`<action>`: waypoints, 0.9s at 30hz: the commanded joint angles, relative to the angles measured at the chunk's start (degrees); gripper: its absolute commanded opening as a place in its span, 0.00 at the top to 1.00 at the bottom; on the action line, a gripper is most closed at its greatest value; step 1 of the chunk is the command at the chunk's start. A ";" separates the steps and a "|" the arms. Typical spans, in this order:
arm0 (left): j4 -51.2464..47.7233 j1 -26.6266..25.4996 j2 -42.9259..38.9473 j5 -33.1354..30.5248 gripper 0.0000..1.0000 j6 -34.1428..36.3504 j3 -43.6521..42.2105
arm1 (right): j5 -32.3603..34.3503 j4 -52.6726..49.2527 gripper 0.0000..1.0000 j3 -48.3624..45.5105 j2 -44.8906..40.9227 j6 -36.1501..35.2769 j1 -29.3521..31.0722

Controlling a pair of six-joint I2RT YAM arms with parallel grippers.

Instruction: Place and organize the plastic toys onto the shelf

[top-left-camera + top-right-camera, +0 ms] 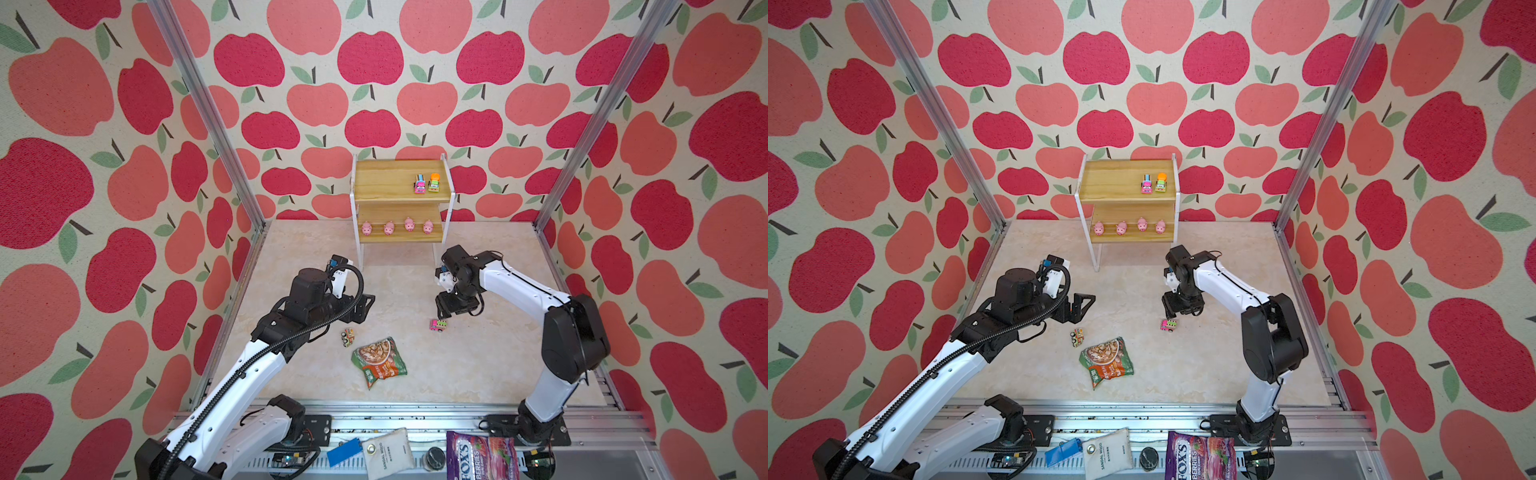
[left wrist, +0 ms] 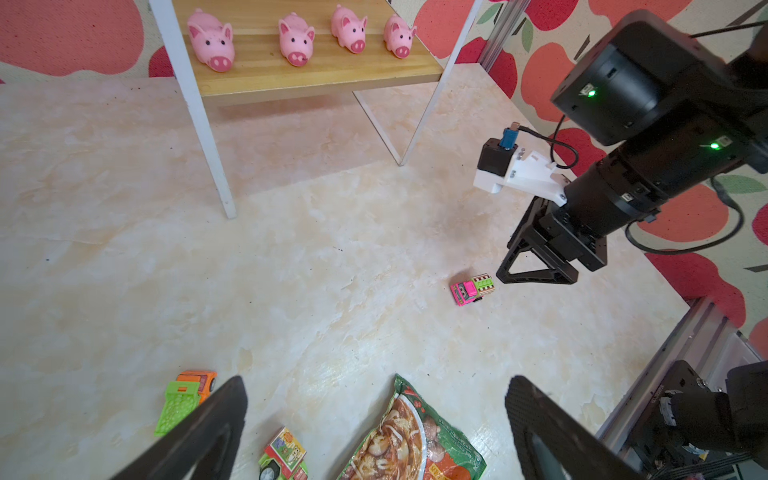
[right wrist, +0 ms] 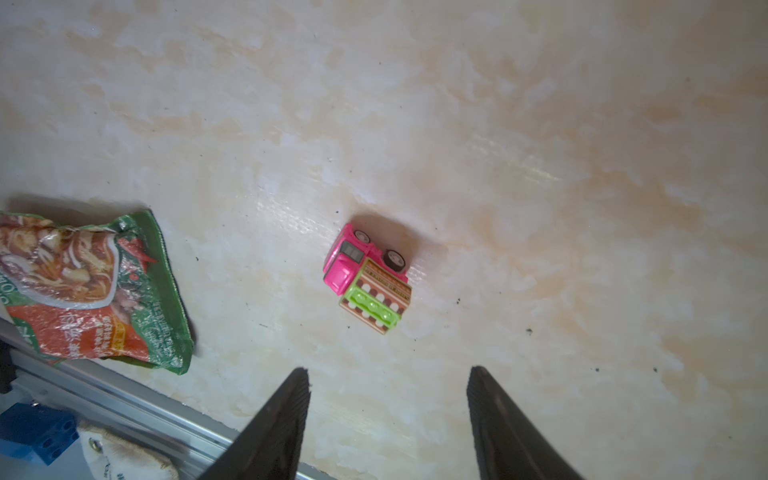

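Observation:
The shelf (image 1: 386,178) stands at the back of the table. Several pink pigs (image 1: 389,227) line its lower board, and two trucks (image 1: 420,185) sit at the right end of the top board. A pink truck with a green bed (image 1: 438,325) rests on the table. My right gripper (image 1: 441,311) hovers just behind it, open and empty; in the right wrist view the pink truck (image 3: 368,278) lies ahead of the fingertips (image 3: 301,382). Two more trucks (image 1: 348,336) lie close together in front of my left gripper (image 1: 365,307), which is wide open and empty.
A green-and-orange snack packet (image 1: 379,361) lies at the front centre, right beside the two trucks. On the front rail sit a blue block (image 1: 344,452), a white sachet (image 1: 388,455) and a purple candy bag (image 1: 482,457). Aluminium posts (image 1: 582,137) and apple-print walls enclose the table.

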 commanded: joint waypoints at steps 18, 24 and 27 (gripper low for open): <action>22.66 -14.13 26.01 19.26 0.01 28.58 1.66 | -6.55 28.36 0.40 -31.14 -30.68 9.33 -9.21; 28.48 -14.13 39.80 24.10 0.01 36.33 6.17 | -9.19 32.49 0.42 -35.63 -35.16 10.26 -10.34; 29.41 -13.78 45.22 24.64 0.10 38.87 8.69 | -8.86 33.48 0.43 -36.86 -36.57 10.35 -10.35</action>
